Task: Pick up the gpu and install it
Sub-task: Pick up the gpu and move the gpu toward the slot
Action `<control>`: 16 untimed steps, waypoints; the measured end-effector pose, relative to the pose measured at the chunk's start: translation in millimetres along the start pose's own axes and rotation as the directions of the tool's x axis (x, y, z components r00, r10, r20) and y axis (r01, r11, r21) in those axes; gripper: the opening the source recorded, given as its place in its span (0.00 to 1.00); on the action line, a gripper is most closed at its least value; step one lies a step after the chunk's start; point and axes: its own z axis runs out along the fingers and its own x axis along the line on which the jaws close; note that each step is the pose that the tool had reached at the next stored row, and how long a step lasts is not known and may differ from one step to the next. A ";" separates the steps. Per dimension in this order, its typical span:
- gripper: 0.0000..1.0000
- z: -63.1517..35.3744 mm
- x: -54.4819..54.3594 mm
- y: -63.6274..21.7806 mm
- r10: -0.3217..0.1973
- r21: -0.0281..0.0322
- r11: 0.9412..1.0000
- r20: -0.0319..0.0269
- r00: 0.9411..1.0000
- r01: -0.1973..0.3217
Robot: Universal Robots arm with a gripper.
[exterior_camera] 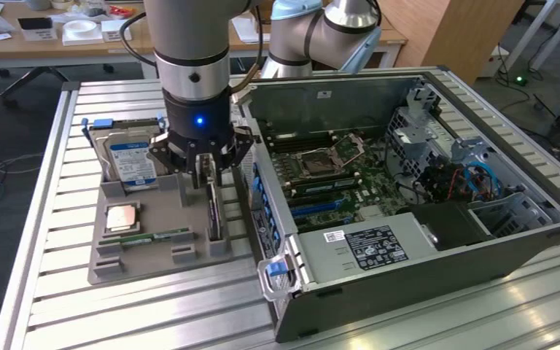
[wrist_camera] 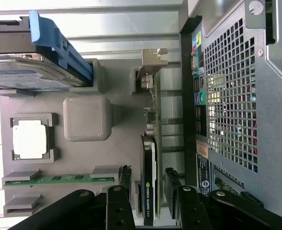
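Observation:
The gpu [exterior_camera: 214,216] stands on edge in a slot of the grey holder tray [exterior_camera: 178,195], close beside the open computer case [exterior_camera: 436,240]. My gripper [exterior_camera: 205,179] hangs straight above it, lowered over its top edge. In the wrist view the dark card [wrist_camera: 149,163] with its silvery bracket [wrist_camera: 153,62] runs between my fingertips [wrist_camera: 125,179]. The gripper [wrist_camera: 148,184] straddles the card with a small gap on each side, so it is open and not clamped.
On the tray sit a hard drive with a blue-white label [exterior_camera: 132,162], a CPU [exterior_camera: 125,217] and a green RAM stick [exterior_camera: 158,237]. The case's motherboard [exterior_camera: 329,182] lies exposed. A second arm [exterior_camera: 309,36] stands behind the case. The slatted table's edge runs along the exterior view's left.

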 end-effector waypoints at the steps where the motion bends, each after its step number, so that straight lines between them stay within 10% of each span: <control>1: 0.42 0.0 0.0 0.0 0.000 0.000 1.000 0.000 1.000 0.000; 16: 0.42 4.8 -3.6 -7.1 0.000 0.000 1.000 -0.002 1.000 0.000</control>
